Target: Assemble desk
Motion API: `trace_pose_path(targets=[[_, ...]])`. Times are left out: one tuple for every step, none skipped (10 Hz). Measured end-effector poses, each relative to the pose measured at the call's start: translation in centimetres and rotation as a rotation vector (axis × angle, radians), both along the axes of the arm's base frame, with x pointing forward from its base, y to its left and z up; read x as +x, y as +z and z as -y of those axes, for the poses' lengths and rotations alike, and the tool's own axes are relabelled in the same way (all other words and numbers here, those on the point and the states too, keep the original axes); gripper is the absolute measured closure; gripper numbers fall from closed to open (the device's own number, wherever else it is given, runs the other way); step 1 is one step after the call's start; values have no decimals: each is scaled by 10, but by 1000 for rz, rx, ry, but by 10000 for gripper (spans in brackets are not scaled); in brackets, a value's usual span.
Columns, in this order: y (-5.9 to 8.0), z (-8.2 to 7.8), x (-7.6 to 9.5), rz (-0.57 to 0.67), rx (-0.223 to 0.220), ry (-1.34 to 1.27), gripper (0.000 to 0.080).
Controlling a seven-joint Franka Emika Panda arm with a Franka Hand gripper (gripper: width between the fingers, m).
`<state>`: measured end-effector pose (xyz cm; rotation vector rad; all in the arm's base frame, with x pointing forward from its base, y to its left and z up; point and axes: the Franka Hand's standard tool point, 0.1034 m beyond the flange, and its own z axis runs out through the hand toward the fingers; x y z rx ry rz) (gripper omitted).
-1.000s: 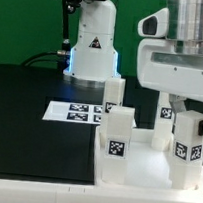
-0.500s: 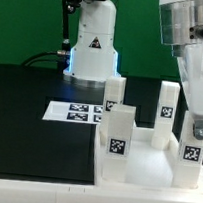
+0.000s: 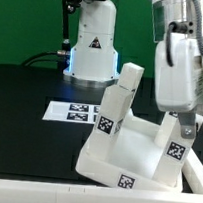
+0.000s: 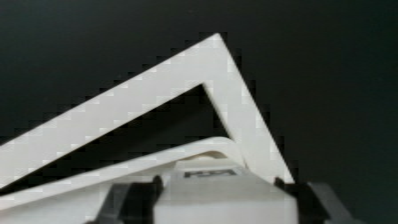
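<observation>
The desk's white tray-like tabletop (image 3: 124, 157) is tipped up on one edge and leans toward the exterior view's right. Its tagged white legs stick up at a slant. One leg (image 3: 124, 92) rises near the middle. Another leg (image 3: 174, 147) stands at the exterior view's right, and my gripper (image 3: 178, 122) is shut on it from above. In the wrist view the dark fingers (image 4: 128, 200) flank that tagged leg (image 4: 214, 190), and the tabletop's rim (image 4: 169, 85) runs off as a white angle over the black table. The arm partly hides one leg behind it.
The marker board (image 3: 70, 111) lies flat on the black table behind the desk. A white robot base (image 3: 92, 43) with a blue glow stands at the back. The table's white front edge (image 3: 30, 195) runs just below the desk.
The desk stood level with upright legs. Now it is tilted up on its edge and swung toward the exterior view's left. The arm has shifted and turned with the held leg.
</observation>
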<state>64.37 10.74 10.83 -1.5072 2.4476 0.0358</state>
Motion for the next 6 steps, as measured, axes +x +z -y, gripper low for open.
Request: trace_pose_path(targets=[[2, -1, 1, 7, -2, 6, 508], [10, -2, 2, 28, -2, 21, 334], [25, 0, 3, 56, 3, 32, 180], [39, 5, 7, 83, 7, 47, 180], [49, 8, 10, 100, 12, 50, 159], [45, 5, 9, 93, 11, 53, 152]])
